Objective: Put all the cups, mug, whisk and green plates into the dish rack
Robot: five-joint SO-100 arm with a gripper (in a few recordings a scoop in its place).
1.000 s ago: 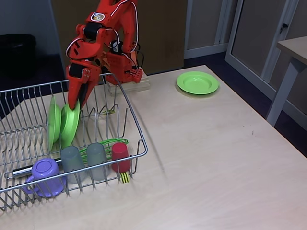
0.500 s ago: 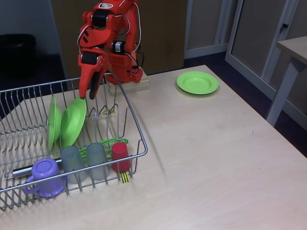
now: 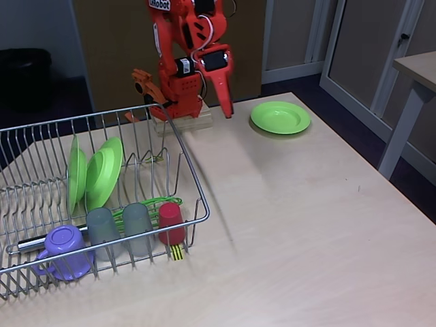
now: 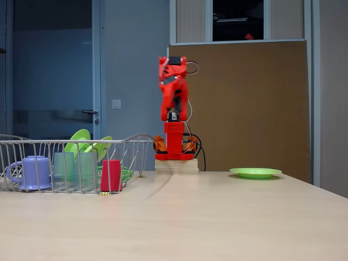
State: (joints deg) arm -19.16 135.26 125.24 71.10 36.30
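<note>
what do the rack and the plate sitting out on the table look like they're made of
The dish rack looks like thin metal wire with a silvery, slightly shiny finish: bare rods and upright prongs you can see through. The green plate on the table looks like plastic: opaque, uniform lime colour and a soft sheen on its rim, though glazed ceramic can't be ruled out from the look alone.

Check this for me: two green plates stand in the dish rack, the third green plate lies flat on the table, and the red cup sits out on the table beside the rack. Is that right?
Not quite. The red cup is inside the dish rack, at its front edge next to the two grey cups, as a fixed view shows. The rest holds: two green plates stand in the rack, and the third green plate lies flat on the table.
</note>
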